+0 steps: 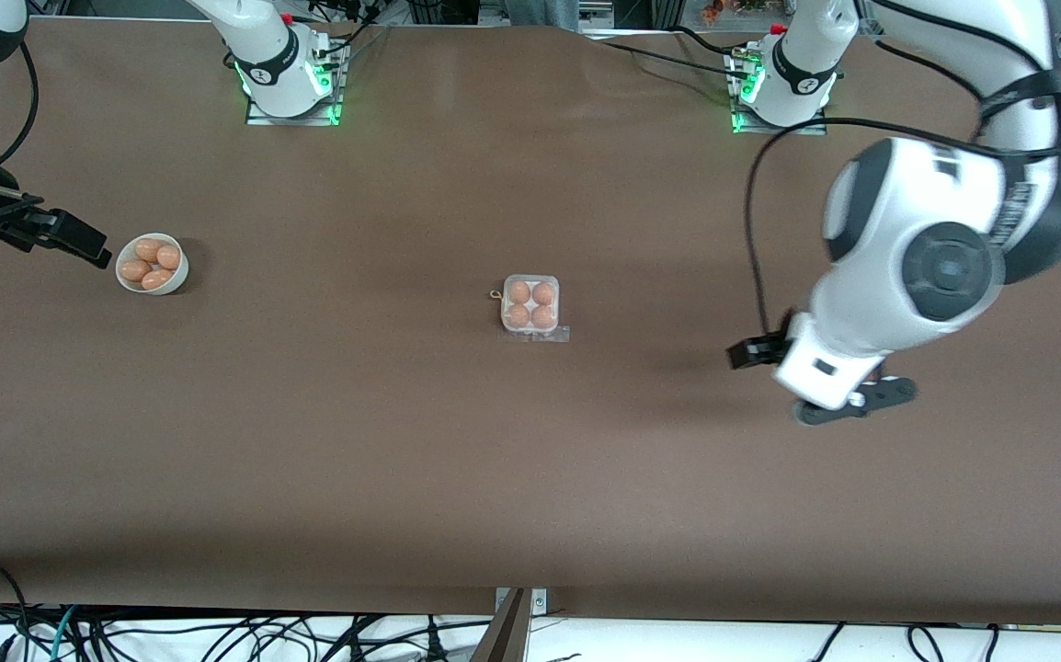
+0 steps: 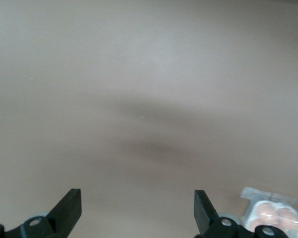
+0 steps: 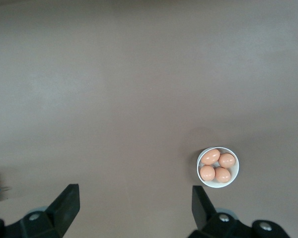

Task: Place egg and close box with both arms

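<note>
A broad brown table [image 1: 402, 441] with a matte top fills the scene under soft even light, with tangled black cables [image 1: 218, 634] along its 6 o'clock edge and metal framing at 12 o'clock.

Bare counter [image 1: 530, 478] is lying open all around the box [image 1: 530, 306] at mid-counter. Only the bowl [image 1: 153, 264] of eggs is standing near the right arm's end, well apart from the box.

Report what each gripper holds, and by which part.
Nothing is held. The left gripper and the right gripper are both open and empty over the brown table.
</note>
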### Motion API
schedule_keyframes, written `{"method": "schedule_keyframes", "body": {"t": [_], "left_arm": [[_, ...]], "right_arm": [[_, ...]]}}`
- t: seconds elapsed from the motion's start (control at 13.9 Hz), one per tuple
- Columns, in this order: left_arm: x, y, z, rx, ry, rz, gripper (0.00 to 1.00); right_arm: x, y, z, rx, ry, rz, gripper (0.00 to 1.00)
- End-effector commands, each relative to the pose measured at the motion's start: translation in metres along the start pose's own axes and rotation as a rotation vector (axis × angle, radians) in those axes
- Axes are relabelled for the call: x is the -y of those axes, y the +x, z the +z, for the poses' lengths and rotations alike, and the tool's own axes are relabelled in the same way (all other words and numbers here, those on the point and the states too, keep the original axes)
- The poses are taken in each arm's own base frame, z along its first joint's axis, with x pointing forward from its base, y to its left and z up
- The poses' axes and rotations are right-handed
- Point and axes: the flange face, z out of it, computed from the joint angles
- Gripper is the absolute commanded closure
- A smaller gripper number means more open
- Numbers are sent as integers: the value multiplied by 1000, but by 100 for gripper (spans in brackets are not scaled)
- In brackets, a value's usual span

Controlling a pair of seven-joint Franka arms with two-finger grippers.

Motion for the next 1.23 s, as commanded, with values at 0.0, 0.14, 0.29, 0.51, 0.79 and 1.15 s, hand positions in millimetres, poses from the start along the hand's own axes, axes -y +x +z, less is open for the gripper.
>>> {"method": "schedule_keyframes", "body": {"t": [0.0, 0.14, 0.29, 0.51, 0.79, 1.15], "left_arm": [[41, 7, -27, -16, 10, 65, 0], [79, 11, -46, -19, 18, 116, 0], [135, 16, -73, -48, -2, 126, 0], [178, 10, -94, -69, -33, 175, 0], [168, -14, -89, -42, -23, 219, 0], [174, -42, -82, -34, -25, 235, 0]], "right_arm": [[-3, -10, -6, -3, 8, -15, 0], [-3, -10, -6, -3, 10, -15, 0], [-3, -10, -6, -3, 8, -14, 0], [-3, -10, -7, -5, 9, -15, 0], [-3, -10, -7, -3, 10, -15, 0], [-3, -10, -6, -1, 10, -15, 0]]}}
